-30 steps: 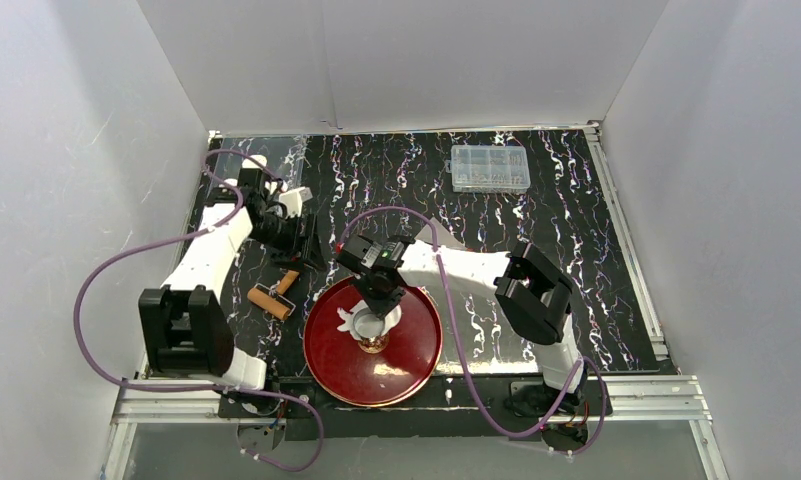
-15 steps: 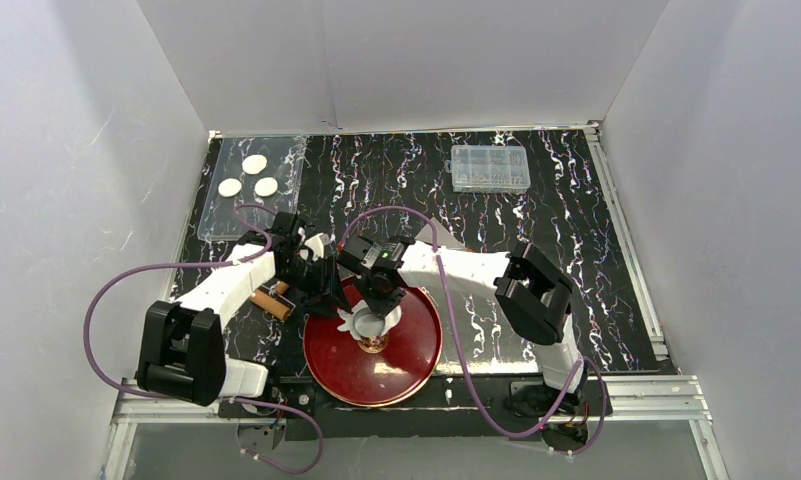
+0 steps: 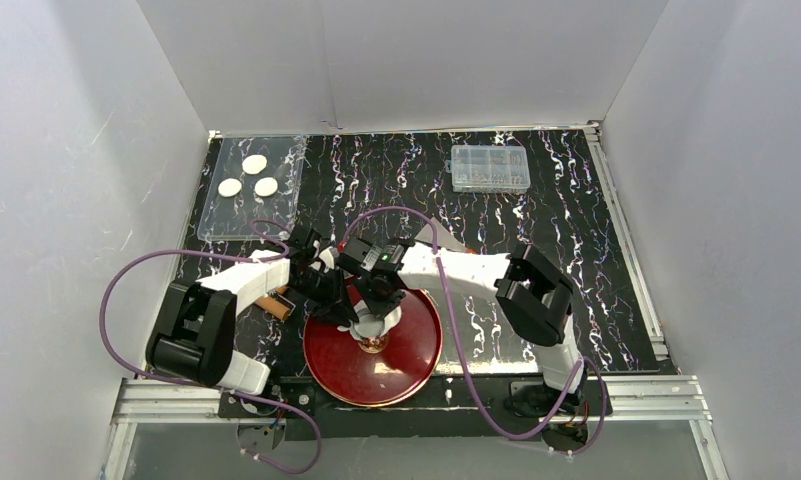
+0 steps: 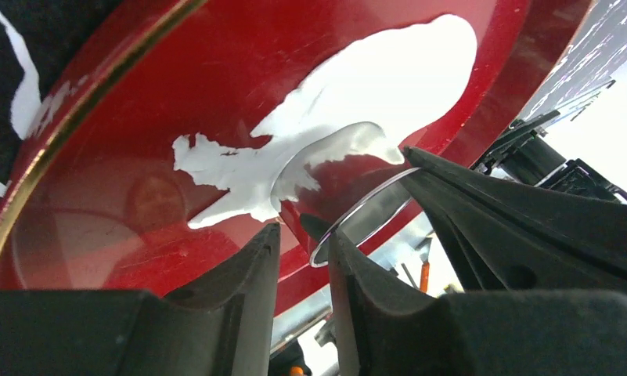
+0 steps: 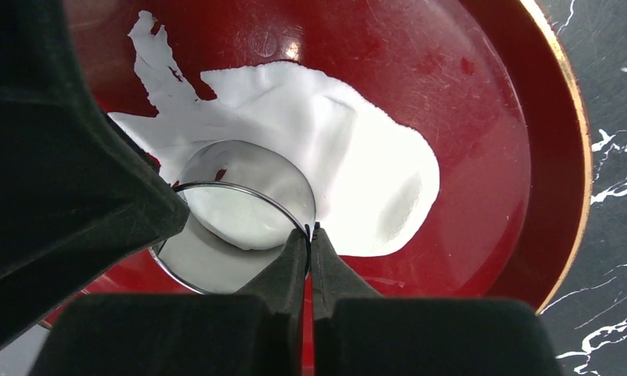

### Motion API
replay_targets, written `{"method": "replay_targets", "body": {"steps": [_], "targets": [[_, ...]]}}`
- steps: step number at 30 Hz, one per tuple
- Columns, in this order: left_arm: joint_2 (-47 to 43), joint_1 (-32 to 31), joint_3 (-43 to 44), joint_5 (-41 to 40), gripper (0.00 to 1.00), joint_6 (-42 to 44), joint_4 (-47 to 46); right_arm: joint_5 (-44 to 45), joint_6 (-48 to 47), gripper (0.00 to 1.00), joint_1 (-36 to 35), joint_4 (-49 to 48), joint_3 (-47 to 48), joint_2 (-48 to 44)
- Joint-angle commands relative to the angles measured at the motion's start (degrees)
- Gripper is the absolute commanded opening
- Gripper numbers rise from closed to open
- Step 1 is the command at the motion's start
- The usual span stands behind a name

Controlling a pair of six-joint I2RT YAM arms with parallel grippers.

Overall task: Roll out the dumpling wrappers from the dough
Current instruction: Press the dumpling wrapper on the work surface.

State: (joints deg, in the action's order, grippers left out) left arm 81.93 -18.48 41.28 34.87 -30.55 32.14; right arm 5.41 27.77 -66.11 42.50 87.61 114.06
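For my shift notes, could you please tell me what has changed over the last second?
The left claw swung from the clear tray at the back left to the red plate, narrowing beside the dough and uncovering three wrappers on the tray. It holds nothing. The right claw stayed shut on the round cutter in the dough; plate, rolling pin and clear box did not move.

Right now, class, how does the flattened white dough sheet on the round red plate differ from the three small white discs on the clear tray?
Edge: the dough sheet is ragged; the discs are neat circles. Size: the sheet is bigger than any disc. Place: the sheet lies on the red plate, the discs on the clear tray, far left. Both are flat and white.
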Motion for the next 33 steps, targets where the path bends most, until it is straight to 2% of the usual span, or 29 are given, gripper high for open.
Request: {"method": "replay_targets", "body": {"steps": [1, 7, 13, 19, 29, 33], "targets": [[0.99, -0.31, -1.66, -1.89, 0.26, -1.78, 0.18, 1.67, 1.83, 0.01, -1.08, -2.32, -1.45, -1.49], [2.49, -1.16, -2.14, -3.10, 0.00, -2.32, 0.29, 1.57, 3.69, 0.01, -1.49, -5.54, -4.54, -2.98], [4.86, -2.26, -2.34, -4.51, 0.00, -3.13, 0.40, -0.27, 6.82, 0.01, -1.48, -8.57, -9.68, -4.54], [6.40, -2.55, -1.08, -9.96, 0.00, -1.66, 2.75, -1.04, 10.67, 0.01, -2.18, -10.78, -15.08, -7.33], [5.24, -2.53, -0.27, -12.91, 0.00, -0.92, 7.27, -0.78, 5.07, 0.01, -0.29, -9.91, -8.50, -3.79], [9.56, -2.53, 2.46, -13.88, 0.00, -0.47, 5.57, -2.75, 9.95, 0.01, -0.90, -11.85, -16.99, -7.51]]}}
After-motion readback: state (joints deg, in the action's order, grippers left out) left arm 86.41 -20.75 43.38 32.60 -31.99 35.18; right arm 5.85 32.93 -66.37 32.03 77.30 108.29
